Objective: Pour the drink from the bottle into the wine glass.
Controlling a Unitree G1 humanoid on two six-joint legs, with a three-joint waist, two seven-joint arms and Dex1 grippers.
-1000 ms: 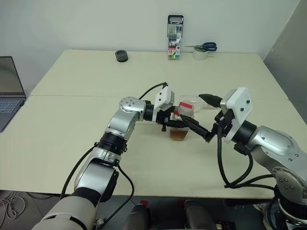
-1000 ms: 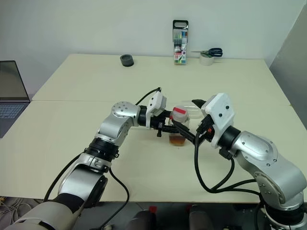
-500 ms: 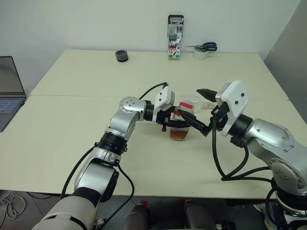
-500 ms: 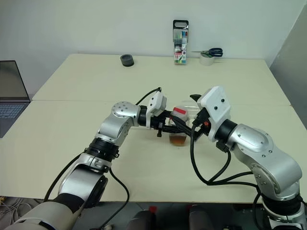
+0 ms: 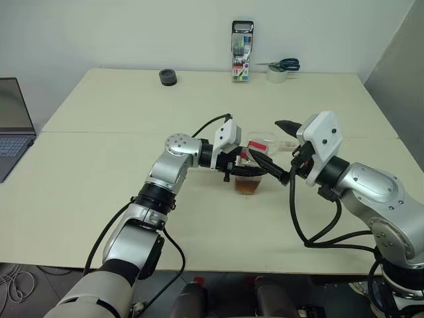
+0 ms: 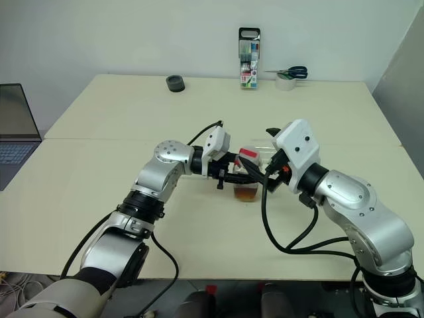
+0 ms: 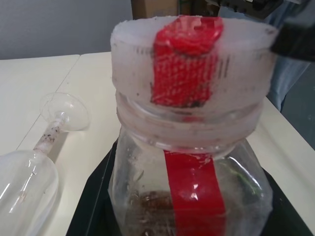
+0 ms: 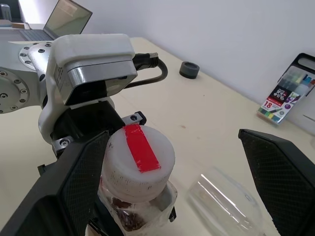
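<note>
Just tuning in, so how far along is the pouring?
Done: left claw is shut on the bottle, upright on the table. In hand: open right claw straddles its still-fitted cap. Left: uncapping, righting the wine glass lying empty on its side, pouring the drink.

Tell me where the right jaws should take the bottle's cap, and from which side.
Probably the cap's ribbed side wall, coming level from the robot's right. The left gripper is shut on the bottle below, which stands upright; the right gripper already stands open around the cap.
</note>
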